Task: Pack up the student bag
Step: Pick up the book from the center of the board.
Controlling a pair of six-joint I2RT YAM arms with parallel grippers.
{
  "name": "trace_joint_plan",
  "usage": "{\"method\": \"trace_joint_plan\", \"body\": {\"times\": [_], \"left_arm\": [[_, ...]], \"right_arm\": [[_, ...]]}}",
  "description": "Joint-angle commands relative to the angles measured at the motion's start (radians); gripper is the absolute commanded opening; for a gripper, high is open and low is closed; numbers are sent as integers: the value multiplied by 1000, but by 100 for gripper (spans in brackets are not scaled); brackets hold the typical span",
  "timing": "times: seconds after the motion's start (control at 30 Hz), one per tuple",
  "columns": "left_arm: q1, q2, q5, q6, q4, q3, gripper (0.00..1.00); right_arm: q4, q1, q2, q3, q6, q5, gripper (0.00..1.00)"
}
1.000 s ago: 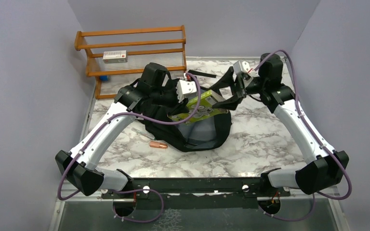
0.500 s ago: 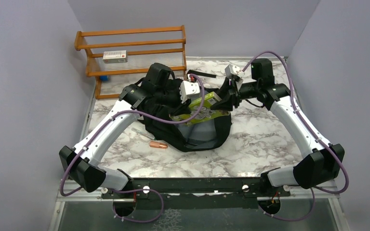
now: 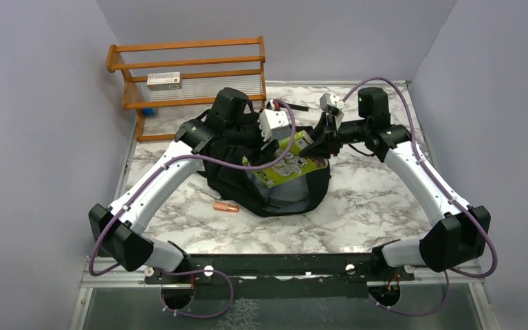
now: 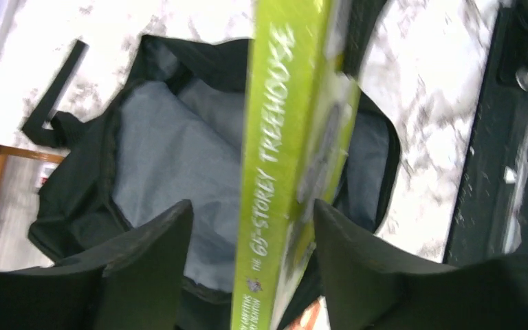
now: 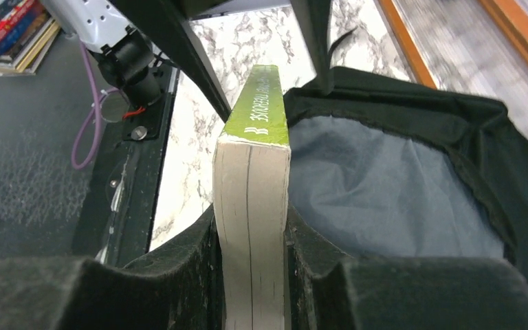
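The student bag [image 3: 275, 196] lay in the middle of the counter [image 3: 378, 199], its mouth gaping upward and the grey lining showing. It was soft black fabric with no frame. It looked likely to sag, fold and slide on the smooth marble if pushed, and the rim would probably close over the opening unless something held it apart. The thicker seam along the rim, or one of the straps at the far side, seemed the best place to pinch it. The thin lining would likely bunch and slip between pads.

A green paperback book [image 3: 285, 163] hung over the opening, tilted. The right gripper [image 5: 251, 240] was clenched on it at the page edge, pads pressed against both covers. The left gripper [image 4: 251, 213] straddled the spine with its fingers [image 4: 155, 254] spread, and a clear gap showed on one side only; the other finger was up against the cover. The book looked stiff enough to go in edge-first, light, and glossy on the cover. With only one end held, it could pivot in the grip.
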Motion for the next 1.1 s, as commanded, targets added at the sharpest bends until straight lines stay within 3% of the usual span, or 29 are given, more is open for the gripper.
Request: {"method": "trace_joint_plan", "body": {"times": [0.0,0.07,0.23,0.53,0.8,1.07], "left_arm": [[-6,-30,-146,-99,243,-16,80],[-6,-42,-205,-148,298,-38,98],[-1,-65,-390,-329,451,-102,99],[3,-12,-601,-562,456,-87,99],[2,28,-779,-676,434,-138,99],[-38,66,-823,-673,378,-157,99]], "right_arm": [[196,8,-79,-47,236,104,1],[229,8,-98,-58,337,202,1],[160,8,-99,-44,487,503,1],[217,7,-245,-180,867,1073,1],[125,6,-268,-166,1024,1289,1],[95,6,-257,-147,1153,1298,1]]}}
